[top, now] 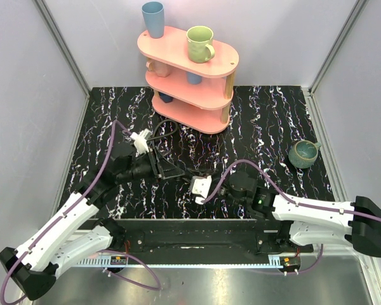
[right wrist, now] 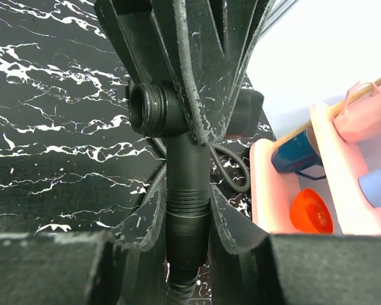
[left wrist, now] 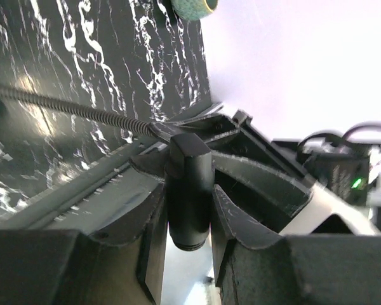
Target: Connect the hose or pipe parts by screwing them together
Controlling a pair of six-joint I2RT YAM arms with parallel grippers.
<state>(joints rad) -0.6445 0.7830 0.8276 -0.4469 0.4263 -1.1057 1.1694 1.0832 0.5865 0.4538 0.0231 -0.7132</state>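
Note:
In the left wrist view my left gripper [left wrist: 189,190] is shut on a smooth black pipe fitting [left wrist: 189,171] with a threaded end. A thin ribbed black hose [left wrist: 70,109] runs from it across the marbled table. In the right wrist view my right gripper [right wrist: 187,203] is closed round a knurled black hose connector [right wrist: 187,210], which lines up with a fitting that has a threaded side port [right wrist: 146,108]. The left fingers [right wrist: 197,57] hold that fitting from above. Seen from the top, the left gripper [top: 171,170] and the right gripper [top: 200,181] meet at the table's middle front, and the hose [top: 168,130] loops behind them.
A pink three-tier shelf [top: 190,70] stands at the back centre with a green mug [top: 200,43], a blue cup [top: 153,19] and more cups on it. A teal mug [top: 303,154] sits on the table at the right. Grey walls enclose the table.

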